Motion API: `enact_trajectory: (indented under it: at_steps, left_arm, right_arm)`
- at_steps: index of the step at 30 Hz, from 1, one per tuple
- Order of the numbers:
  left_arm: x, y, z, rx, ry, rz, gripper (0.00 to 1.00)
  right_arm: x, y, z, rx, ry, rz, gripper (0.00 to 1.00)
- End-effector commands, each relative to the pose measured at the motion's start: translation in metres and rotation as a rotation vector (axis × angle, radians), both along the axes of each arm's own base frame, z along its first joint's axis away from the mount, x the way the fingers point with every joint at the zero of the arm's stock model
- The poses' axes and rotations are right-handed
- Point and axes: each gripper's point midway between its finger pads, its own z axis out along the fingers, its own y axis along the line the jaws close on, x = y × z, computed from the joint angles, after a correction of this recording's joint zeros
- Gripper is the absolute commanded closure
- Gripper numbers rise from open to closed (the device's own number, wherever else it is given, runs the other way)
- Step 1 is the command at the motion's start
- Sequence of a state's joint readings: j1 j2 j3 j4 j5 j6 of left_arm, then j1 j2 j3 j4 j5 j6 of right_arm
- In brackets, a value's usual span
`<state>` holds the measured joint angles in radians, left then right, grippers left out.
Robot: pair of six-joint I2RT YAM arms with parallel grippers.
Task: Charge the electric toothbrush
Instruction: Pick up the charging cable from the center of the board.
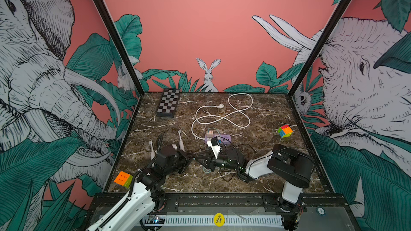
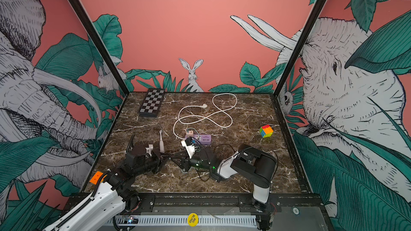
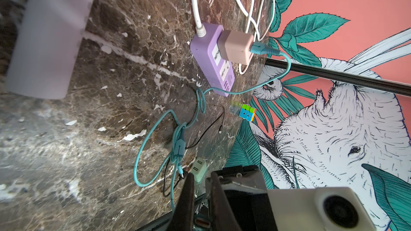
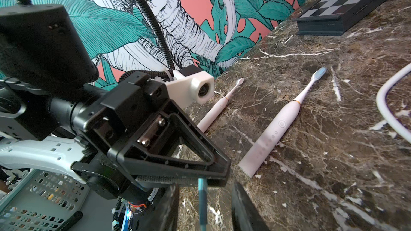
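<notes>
**Asker:** How are your arms set over the surface (image 1: pixel 271 112)?

**Me:** Both are low, at the near edge. My left arm (image 1: pixel 133 198) comes in from the near left corner and lies almost flat. Its wrist is rolled onto its side and points toward the middle. My right arm (image 1: pixel 291 167) rises from its base at the near right and folds over at the elbow. It reaches leftward with the forearm just above the marble. The two wrists face each other, tip to tip.

**Asker:** And the fingers?

**Me:** My left fingers (image 4: pixel 201 177) are clenched on the teal cable (image 4: pixel 202 201). My right fingers (image 1: pixel 197 158) are released and spread, one on each side of that cable just beside the left pair. Neither pad touches it.

**Asker:** Where is the electric toothbrush?

**Me:** The electric toothbrush (image 4: pixel 273 134) lies flat on the surface just beyond my left wrist, head toward the back wall. It is apart from the cable and from both sets of fingers. A slimmer toothbrush (image 4: pixel 216 107) lies beside it, nearer the left wall.

**Asker:** And the cable's far end?

**Me:** The purple power strip (image 3: pixel 211 63) sits just beyond my right wrist, with a pink charger block (image 3: pixel 235 46) plugged into it. The teal cable is plugged into that block and runs in loose loops over the marble.
</notes>
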<state>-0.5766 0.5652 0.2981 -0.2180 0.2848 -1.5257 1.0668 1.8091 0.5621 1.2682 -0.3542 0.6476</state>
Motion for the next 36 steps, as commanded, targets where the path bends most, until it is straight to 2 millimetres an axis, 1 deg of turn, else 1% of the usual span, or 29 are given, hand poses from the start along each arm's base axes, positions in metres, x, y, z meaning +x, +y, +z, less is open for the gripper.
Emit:
enact_trajectory:
  at_steps: [1,8,12,20,23,31,36]
  left_arm:
    - [0.001,0.001,0.001,-0.008,-0.009,0.012,1.0]
    - [0.0,0.001,0.001,-0.009,-0.01,0.012,1.0]
    - [-0.001,0.002,0.0,-0.007,-0.007,0.012,1.0]
    - [-0.002,0.002,0.0,-0.009,-0.01,0.012,1.0]
    - [-0.002,0.003,0.0,-0.008,-0.009,0.012,1.0]
    - [-0.002,0.003,-0.001,-0.008,-0.009,0.012,1.0]
    - [-0.003,0.003,-0.001,-0.008,-0.009,0.012,1.0]
  right_arm:
    - [0.001,0.005,0.014,0.063,-0.013,0.008,0.61]
    - [-0.004,0.01,0.014,0.064,-0.016,0.025,0.61]
    - [-0.008,0.014,0.012,0.063,-0.012,0.035,0.66]
    - [-0.011,0.017,0.01,0.073,0.006,0.051,0.69]
    - [-0.01,0.017,0.01,0.076,0.006,0.044,0.73]
    - [-0.007,0.021,0.015,0.09,0.003,0.042,0.78]
    - [-0.01,0.022,0.012,0.084,0.007,0.053,0.78]
